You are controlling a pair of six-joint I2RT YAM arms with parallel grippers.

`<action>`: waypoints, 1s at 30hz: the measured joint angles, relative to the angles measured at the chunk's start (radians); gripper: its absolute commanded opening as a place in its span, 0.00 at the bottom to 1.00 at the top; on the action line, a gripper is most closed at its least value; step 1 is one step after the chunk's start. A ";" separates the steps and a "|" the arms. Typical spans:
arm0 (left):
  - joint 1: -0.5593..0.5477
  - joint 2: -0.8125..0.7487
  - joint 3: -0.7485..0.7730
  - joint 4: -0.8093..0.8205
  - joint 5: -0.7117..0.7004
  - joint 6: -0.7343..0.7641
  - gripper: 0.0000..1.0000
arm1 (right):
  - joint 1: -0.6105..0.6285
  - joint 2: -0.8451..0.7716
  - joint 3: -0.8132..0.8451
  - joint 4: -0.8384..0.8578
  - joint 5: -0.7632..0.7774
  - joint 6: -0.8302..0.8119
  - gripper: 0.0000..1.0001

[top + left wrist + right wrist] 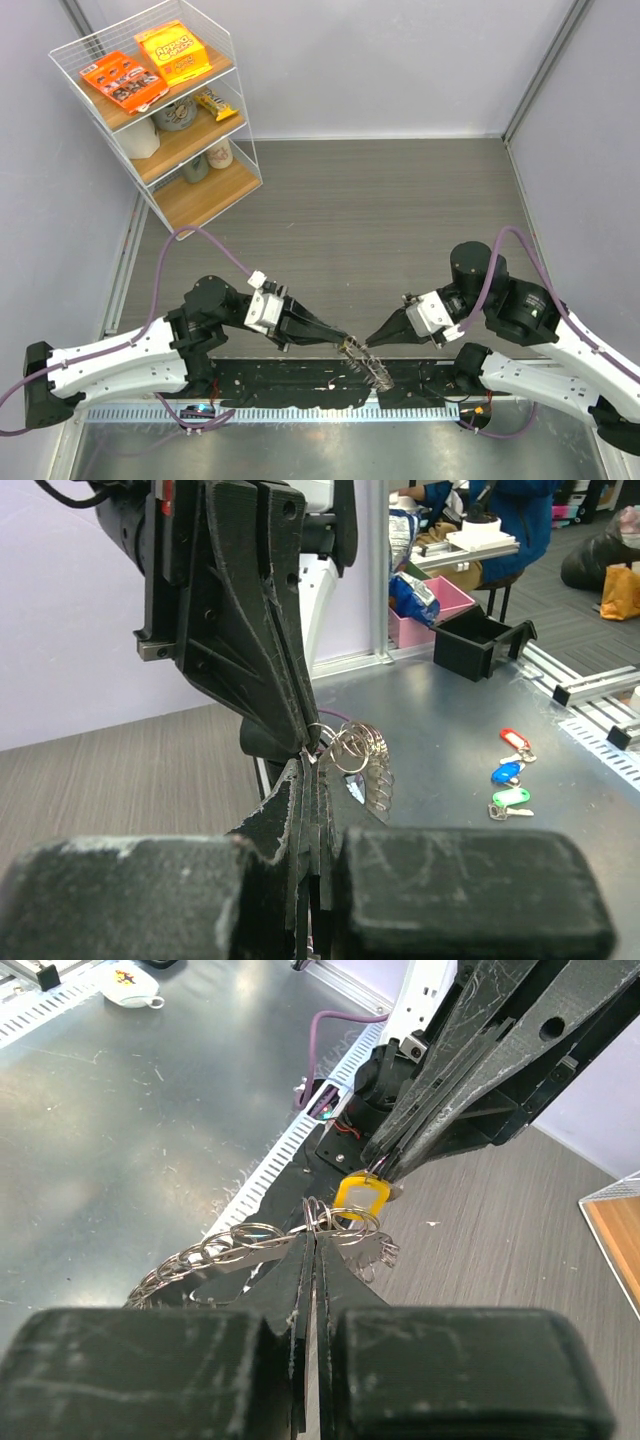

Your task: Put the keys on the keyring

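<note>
Right wrist view: right gripper [312,1235] jaws fully closed, pinching floppy silvery chain-like metal keyring [225,1252] at tips. Left gripper [385,1171] jaws closed on small yellow-headed key [360,1196], just beyond right jaw tips, beside ring's loops.

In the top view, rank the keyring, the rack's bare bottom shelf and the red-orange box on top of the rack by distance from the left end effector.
1. keyring: right at the tips of the left end effector, front centre.
2. bottom shelf: rear left.
3. red-orange box: farthest, rear-left corner, up top.
</note>
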 measured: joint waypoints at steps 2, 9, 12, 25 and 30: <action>0.000 0.005 0.000 0.000 0.013 -0.002 0.00 | 0.005 0.012 0.002 -0.001 0.000 0.000 0.05; 0.000 0.014 0.012 0.002 0.042 -0.004 0.00 | 0.030 0.068 0.037 0.002 0.014 0.000 0.06; 0.000 0.014 0.015 0.006 0.048 -0.004 0.00 | 0.038 0.087 0.042 0.002 0.024 -0.001 0.06; 0.000 0.019 0.015 0.006 0.056 0.001 0.00 | 0.064 0.122 0.069 0.000 0.043 -0.008 0.06; 0.000 0.027 0.015 0.005 0.056 0.003 0.00 | 0.077 0.124 0.071 0.000 0.044 -0.008 0.05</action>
